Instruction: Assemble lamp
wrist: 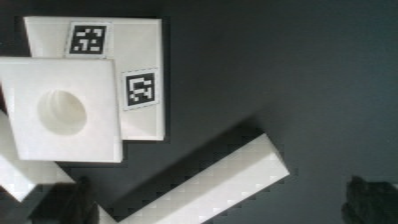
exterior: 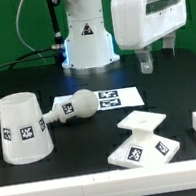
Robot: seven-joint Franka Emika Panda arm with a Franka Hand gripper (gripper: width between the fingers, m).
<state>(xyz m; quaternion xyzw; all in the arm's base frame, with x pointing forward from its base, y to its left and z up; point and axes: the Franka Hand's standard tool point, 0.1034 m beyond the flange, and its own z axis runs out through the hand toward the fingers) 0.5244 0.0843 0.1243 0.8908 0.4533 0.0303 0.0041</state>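
**Aloft With Empty Jaws, Three Parts Loose Below**

My jaws hung in the air, spread wide with nothing between them. They were well above the tabletop (exterior: 174, 93) and beyond the marker board (exterior: 116, 96), toward the exterior view's right. The shade (exterior: 21, 127) stood upright on its wide end, off the marker board's end on the exterior view's left. The bulb (exterior: 80, 106) lay on its side at that same end, its round head overlapping the board's corner and its stem pointing at the shade. Whether stem and shade touched I could not tell. The base (exterior: 142, 140) rested flat, nearer the camera than the board, toward the exterior view's right and well apart from the bulb. My wrist view looked down on it. It showed a round recess (wrist: 64, 110) in the raised top step, tags (wrist: 139, 88) on the lower steps, and a white bar (wrist: 214, 180) lying near it.
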